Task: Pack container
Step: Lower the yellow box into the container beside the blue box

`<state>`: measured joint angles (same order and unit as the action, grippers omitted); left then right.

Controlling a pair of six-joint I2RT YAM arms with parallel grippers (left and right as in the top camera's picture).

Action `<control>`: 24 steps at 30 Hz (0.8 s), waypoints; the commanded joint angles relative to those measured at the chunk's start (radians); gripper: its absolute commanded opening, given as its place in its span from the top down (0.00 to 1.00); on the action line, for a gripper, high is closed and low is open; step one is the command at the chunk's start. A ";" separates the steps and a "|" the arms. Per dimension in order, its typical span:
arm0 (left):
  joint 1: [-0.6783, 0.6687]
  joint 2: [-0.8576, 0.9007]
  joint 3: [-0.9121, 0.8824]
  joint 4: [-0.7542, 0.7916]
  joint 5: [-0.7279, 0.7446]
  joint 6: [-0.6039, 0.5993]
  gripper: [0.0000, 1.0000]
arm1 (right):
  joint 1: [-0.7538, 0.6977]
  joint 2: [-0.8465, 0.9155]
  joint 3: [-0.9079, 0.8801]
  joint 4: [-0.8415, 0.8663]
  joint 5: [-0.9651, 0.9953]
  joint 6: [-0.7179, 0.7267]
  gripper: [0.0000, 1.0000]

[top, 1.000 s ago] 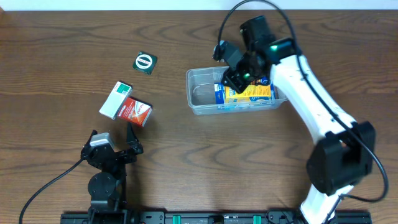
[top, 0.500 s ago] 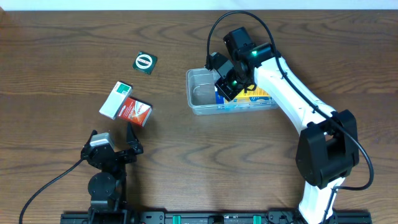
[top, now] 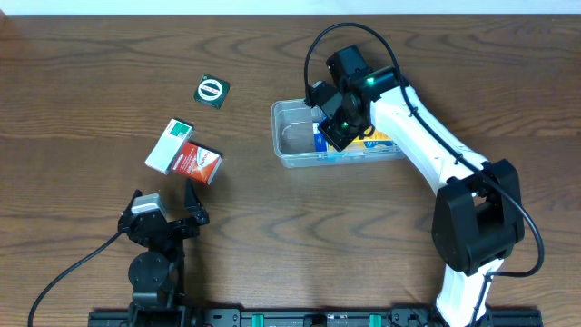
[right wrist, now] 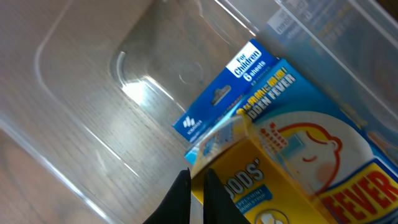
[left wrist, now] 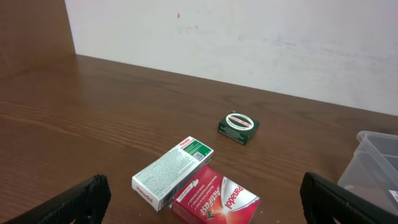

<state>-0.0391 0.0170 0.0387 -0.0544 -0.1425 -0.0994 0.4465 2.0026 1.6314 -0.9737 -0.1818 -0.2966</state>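
Observation:
The clear plastic container [top: 292,145] stands at the table's centre, its left half bare. A blue and yellow box [top: 374,139] lies in its right half, and the right wrist view shows it as a blue box [right wrist: 227,87] with a yellow box [right wrist: 280,186] on top. My right gripper [top: 334,134] hangs inside the container, jaws shut, fingertips [right wrist: 198,180] against the yellow box's left edge with nothing between them. My left gripper [top: 165,204] rests wide open near the front edge, just short of a red box [left wrist: 217,202].
Three small boxes lie left of the container: a dark green one [top: 211,92], a white and green one [top: 169,144] and the red one [top: 196,163] touching it. The container's corner [left wrist: 379,165] shows at the far right of the left wrist view.
My right arm has lowered to the boxes' left edge. The left arm and the loose boxes have not moved.

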 commanded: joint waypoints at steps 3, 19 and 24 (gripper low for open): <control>0.005 0.001 -0.021 -0.033 -0.024 0.013 0.02 | 0.005 0.014 -0.008 -0.018 0.111 0.012 0.92; 0.005 0.001 -0.021 -0.033 -0.024 0.013 0.02 | 0.000 0.014 -0.007 -0.026 0.164 -0.018 0.95; 0.005 0.001 -0.021 -0.033 -0.024 0.013 0.02 | -0.015 0.014 -0.007 -0.044 0.194 -0.024 0.95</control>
<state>-0.0391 0.0170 0.0387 -0.0544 -0.1425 -0.0998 0.4465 2.0026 1.6321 -1.0027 -0.0551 -0.3027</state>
